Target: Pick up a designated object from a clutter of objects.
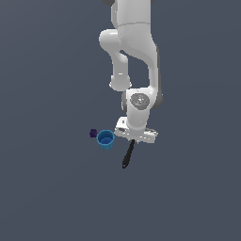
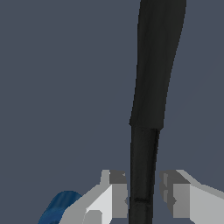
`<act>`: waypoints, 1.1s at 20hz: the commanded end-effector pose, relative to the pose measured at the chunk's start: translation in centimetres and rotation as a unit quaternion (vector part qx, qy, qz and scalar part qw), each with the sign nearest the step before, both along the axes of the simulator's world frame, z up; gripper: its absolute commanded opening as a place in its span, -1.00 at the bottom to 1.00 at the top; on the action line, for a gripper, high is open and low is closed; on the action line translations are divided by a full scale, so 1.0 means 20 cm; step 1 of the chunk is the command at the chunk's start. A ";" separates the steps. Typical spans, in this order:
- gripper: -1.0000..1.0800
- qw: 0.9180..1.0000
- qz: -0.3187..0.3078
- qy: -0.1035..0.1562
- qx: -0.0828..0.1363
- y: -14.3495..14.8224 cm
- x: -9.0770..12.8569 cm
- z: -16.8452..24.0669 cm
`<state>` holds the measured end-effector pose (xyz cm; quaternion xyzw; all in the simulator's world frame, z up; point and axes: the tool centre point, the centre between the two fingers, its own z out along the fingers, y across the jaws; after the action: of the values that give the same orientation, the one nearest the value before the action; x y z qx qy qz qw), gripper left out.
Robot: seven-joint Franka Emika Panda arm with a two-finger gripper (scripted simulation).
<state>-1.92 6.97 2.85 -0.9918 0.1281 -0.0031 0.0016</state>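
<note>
**Gripper astride the black spatula**

In the exterior view we see the white Franka arm point(image 1: 136, 61) reaching down over the plain dark grey floor point(image 1: 47, 188), its gripper point(image 1: 135, 139) set low over the upper end of the long thin black spatula point(image 1: 128, 154). The spatula lies on the floor, its free end slanting down towards the exterior view's left and out from under the hand.

From the wrist view we find the spatula's shaft point(image 2: 143, 175) running between the two grey fingertips point(image 2: 117, 192) of the gripper point(image 2: 144, 194). The jaws stand apart: one pad sits just beside the shaft, and a clear gap shows between the shaft and the other. We cannot tell whether the nearer pad touches it.

The small blue plastic cup point(image 1: 106, 139) stands upright just to the exterior view's left of the gripper, apart from the spatula. A tiny purple piece point(image 1: 93, 133) rests just beside the cup on its far-left side. Part of another blue object point(image 2: 59, 208) also shows in the wrist view.
</note>
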 end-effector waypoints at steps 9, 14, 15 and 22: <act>-1.00 1.000 -0.001 0.000 0.000 -0.02 -0.02 0.27; -1.00 1.000 -0.001 0.000 0.000 -0.03 -0.03 0.50; -1.00 1.000 -0.001 0.000 0.000 -0.04 -0.03 0.55; -1.00 1.000 -0.001 0.001 0.000 -0.06 -0.05 0.92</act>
<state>-2.86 5.88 19.50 -0.9916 0.1293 -0.0017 0.0011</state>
